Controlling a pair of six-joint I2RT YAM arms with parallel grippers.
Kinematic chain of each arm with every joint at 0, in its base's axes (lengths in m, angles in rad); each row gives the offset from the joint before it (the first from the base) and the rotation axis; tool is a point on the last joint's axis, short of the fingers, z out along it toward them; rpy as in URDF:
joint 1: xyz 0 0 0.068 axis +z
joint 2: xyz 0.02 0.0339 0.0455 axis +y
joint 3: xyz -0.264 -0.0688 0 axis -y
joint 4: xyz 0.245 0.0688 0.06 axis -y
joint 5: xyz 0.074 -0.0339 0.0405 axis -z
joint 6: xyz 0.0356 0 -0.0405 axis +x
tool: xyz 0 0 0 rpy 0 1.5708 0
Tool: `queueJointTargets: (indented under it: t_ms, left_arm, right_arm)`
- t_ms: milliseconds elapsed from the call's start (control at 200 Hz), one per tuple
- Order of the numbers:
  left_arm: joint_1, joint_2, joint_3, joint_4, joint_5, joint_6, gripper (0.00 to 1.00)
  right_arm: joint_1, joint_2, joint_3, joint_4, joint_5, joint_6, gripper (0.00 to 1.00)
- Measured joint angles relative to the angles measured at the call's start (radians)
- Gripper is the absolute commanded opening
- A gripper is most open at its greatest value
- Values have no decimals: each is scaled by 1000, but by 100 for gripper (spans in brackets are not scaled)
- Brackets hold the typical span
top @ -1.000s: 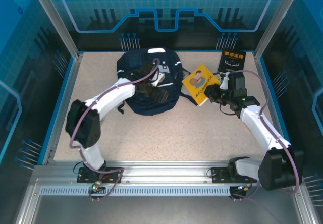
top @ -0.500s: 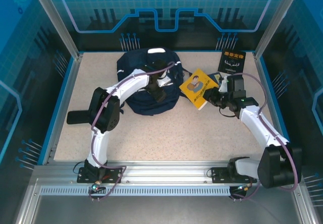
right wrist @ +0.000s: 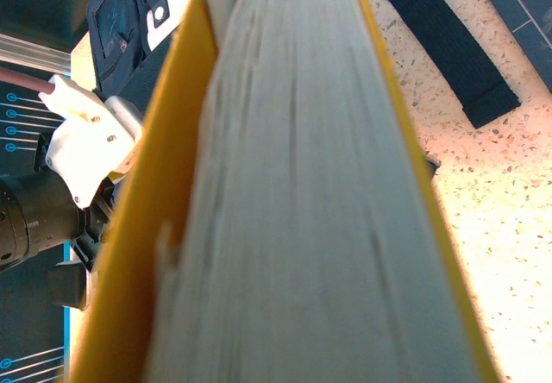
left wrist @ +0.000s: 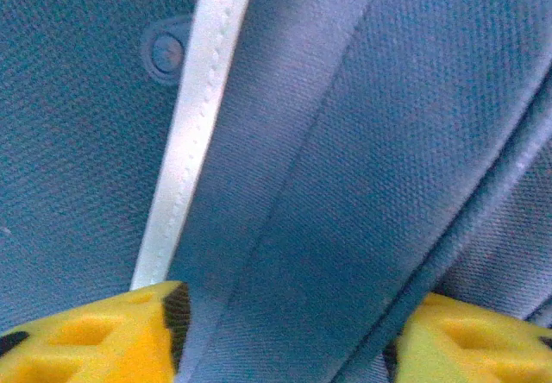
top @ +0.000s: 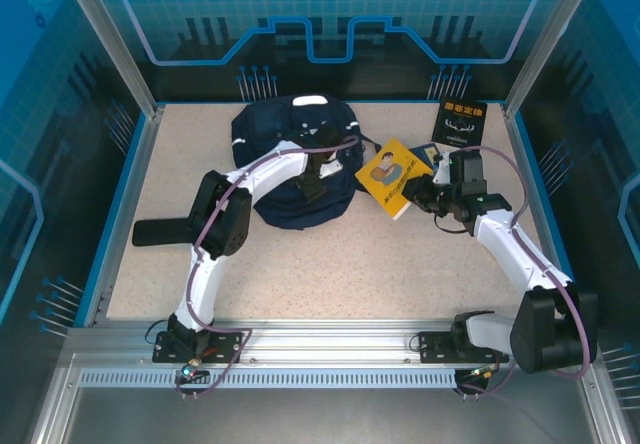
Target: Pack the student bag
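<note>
The student bag (top: 285, 144) is a soft navy backpack lying at the back centre of the table; its dotted patch also shows in the right wrist view (right wrist: 164, 3). My left gripper (top: 318, 169) is pressed down on the bag's right side. Close up, its yellow fingertips (left wrist: 129, 331) bracket a thick fold of navy fabric beside a white stripe (left wrist: 194, 116), and the left gripper (left wrist: 285, 331) is still open, closing toward that fold. My right gripper (top: 425, 189) is shut on a yellow book (top: 393, 174), held tilted just right of the bag, with its page edges (right wrist: 293, 193) facing the camera.
A black book (top: 460, 122) lies at the back right corner. The white wrist of the left arm (right wrist: 82, 146) sits close to the yellow book's left cover. Blue walls and a metal frame enclose the speckled table (top: 350, 264), with free room in front.
The left arm's elbow swung inward to the right while its gripper stayed on the bag, moving lower. The yellow book moved a little left toward the bag.
</note>
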Motion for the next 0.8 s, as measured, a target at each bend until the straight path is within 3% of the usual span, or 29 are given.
queueJointTargets:
  t_ms: [235, 335, 455, 615, 710, 800]
  left_arm:
    - [-13, 0, 21, 0, -30, 22, 40]
    - [-14, 1, 32, -2, -40, 32, 41]
    - [-15, 14, 52, -5, -58, 40, 49]
    - [-18, 42, 58, -6, -78, 39, 50]
    - [-23, 60, 59, -5, -92, 39, 47]
    - [-28, 63, 59, -6, -97, 42, 38]
  right_arm:
    - [-2, 0, 0, 0, 0, 0, 3]
    - [-2, 0, 0, 0, 0, 0, 3]
    - [-2, 0, -2, 0, 0, 0, 3]
    - [-3, -3, -10, -1, 0, 0, 3]
    - [-5, -8, -10, -1, 0, 0, 3]
    - [-6, -17, -10, -1, 0, 0, 3]
